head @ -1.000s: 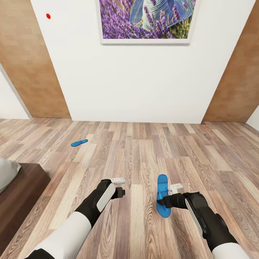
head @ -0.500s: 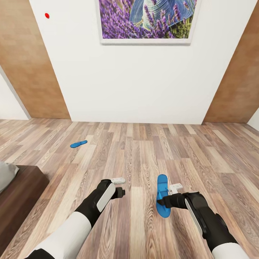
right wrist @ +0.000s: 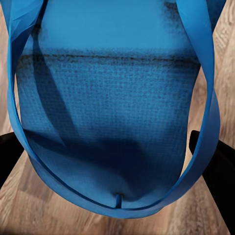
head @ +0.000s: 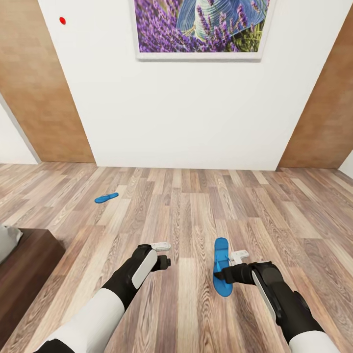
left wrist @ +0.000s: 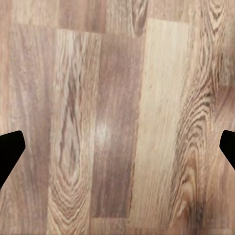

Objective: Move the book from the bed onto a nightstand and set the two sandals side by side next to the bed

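Bedroom floor, wood plank, bears all; bed, dark frame corner at the floor's near left edge; free sandal flat on the planks toward the far wall, well apart from the bed. Held sandal clamped in the right claw, jaws closed on its sole; left claw spread wide, empty. Risk, judged: thin sole may slip free in transit, grip being near one end.

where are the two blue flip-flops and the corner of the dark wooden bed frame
bright blue flip-flop held by the right arm (head: 222,267), head view, middle of the sole
second bright blue flip-flop lying on the floor (head: 106,198), head view, its middle
dark brown wooden bed frame (head: 29,260), head view, top face
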Available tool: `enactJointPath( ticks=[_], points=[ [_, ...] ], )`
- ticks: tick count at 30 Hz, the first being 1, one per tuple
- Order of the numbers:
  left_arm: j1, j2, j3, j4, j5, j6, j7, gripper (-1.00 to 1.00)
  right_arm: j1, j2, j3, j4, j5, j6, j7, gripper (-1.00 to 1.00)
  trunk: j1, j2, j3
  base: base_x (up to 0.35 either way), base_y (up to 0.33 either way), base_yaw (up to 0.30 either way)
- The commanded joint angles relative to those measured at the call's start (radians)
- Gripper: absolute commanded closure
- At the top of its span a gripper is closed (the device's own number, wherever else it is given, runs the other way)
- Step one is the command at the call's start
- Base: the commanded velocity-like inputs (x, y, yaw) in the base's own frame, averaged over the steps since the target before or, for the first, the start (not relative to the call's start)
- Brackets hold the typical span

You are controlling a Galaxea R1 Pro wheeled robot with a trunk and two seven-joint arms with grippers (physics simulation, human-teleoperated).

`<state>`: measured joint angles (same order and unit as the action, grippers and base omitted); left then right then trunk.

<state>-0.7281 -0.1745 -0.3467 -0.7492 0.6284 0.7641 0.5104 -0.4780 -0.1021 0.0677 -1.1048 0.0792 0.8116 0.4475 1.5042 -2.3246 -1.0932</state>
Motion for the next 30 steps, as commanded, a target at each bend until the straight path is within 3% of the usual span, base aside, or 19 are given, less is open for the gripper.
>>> enactJointPath(
  ticks=[1, 30],
  points=[
    [-0.001, 0.000, -0.001, -0.001, 0.010, 0.001, 0.010, -1.00, -0.001, -0.001, 0.001, -0.001, 0.008, 0.003, 0.007, 1.00, 0.000, 0.000, -0.001, 0.074, 0.000, 0.000],
    [-0.001, 0.000, -0.001, -0.001, 0.010, 0.001, 0.010, -1.00, -0.001, -0.002, 0.001, -0.003, 0.008, 0.003, 0.008, 1.00, 0.000, 0.000, -0.001, 0.074, 0.000, 0.000]
  ],
)
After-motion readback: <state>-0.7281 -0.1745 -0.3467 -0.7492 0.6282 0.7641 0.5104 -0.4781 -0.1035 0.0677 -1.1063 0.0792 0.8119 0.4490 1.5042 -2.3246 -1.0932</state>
